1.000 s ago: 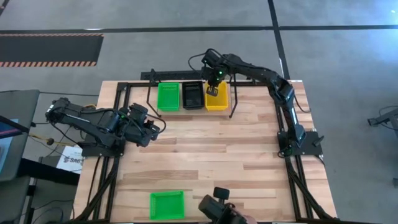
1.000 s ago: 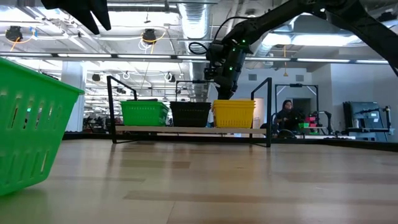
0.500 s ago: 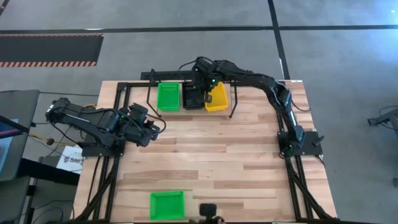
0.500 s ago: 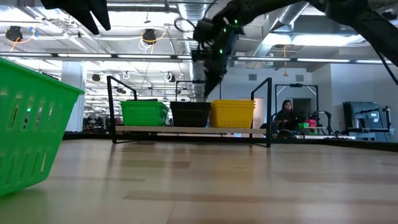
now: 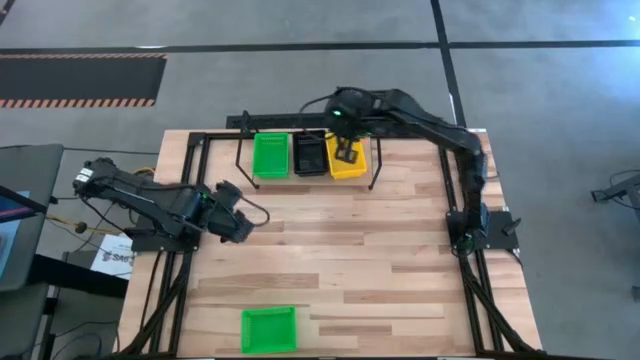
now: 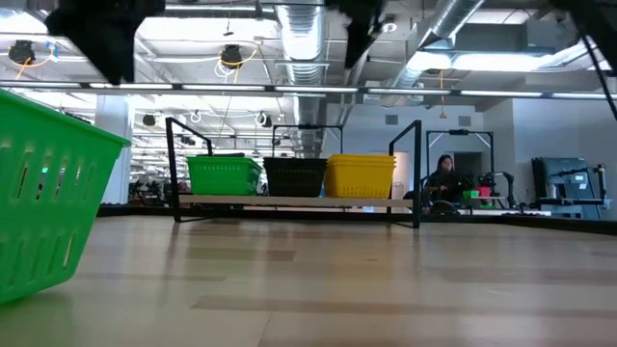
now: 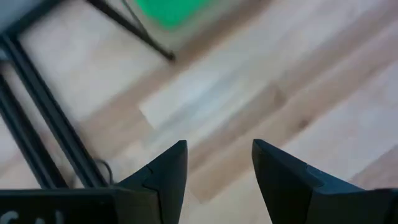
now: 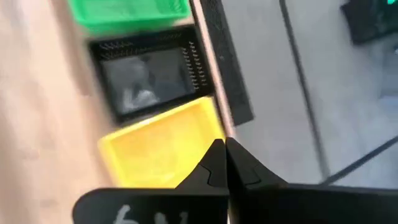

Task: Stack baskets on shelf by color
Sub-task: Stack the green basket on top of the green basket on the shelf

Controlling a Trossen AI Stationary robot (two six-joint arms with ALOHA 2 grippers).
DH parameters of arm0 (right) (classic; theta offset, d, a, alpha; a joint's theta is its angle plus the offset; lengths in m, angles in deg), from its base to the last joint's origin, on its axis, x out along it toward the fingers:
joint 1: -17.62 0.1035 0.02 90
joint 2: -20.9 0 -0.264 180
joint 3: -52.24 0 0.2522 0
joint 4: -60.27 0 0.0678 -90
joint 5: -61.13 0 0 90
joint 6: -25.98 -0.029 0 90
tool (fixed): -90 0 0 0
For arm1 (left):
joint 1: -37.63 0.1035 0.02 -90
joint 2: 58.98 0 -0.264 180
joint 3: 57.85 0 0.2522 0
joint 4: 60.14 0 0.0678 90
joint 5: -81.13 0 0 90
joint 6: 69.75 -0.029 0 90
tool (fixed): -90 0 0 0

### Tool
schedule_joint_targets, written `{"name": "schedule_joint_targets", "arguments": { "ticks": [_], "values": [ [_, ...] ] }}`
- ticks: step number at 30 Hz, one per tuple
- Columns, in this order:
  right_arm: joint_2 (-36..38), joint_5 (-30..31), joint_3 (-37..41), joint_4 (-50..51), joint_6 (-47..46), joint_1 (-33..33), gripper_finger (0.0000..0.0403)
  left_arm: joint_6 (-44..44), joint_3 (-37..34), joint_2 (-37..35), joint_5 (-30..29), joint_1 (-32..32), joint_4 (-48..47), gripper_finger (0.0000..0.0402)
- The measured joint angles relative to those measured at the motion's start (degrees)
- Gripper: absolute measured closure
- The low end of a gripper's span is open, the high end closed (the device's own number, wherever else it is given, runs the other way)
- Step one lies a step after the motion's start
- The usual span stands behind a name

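Top middle of the high view: the shelf (image 5: 245, 152) holds a green basket (image 5: 269, 155), black basket (image 5: 309, 154) and yellow basket (image 5: 347, 160) side by side. The right gripper (image 5: 346, 152) hangs above the yellow one, fingers together, empty. Another green basket (image 5: 268, 329) sits alone at bottom left. The left gripper (image 5: 243, 212), fingers apart, is at the left.

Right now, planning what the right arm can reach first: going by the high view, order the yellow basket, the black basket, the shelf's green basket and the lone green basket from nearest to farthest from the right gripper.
1. Yellow basket, directly under the right gripper, shelf's right end.
2. Black basket, shelf's middle.
3. Green basket on the shelf, left end.
4. Lone green basket, table's near edge.
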Motion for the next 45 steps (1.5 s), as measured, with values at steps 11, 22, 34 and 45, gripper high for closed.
{"name": "schedule_joint_targets", "arguments": {
  "ticks": [11, 22, 34, 45],
  "values": [
    [14.91, 5.74, 0.13, 5.63, -22.22, 11.88, 0.0401, -0.28, -17.53, 0.09, 13.19, -4.81, 30.7, 0.0233],
    [19.25, 16.24, 0.13, 11.27, -40.01, 31.34, 0.0401, -19.29, -23.58, 0.07, 24.44, -8.24, 44.72, 0.0233],
    [23.32, 26.62, 18.56, 13.91, -64.41, 48.98, 0.0402, -21.35, -24.19, 1.25, 24.73, -8.71, 53.19, 0.0254],
    [25.28, 25.37, 35.35, 13.88, -95.9, 65.53, 0.0402, -22.05, -24.16, 12.35, 35.67, -12.04, 70.53, 0.0277]
  ]
}}
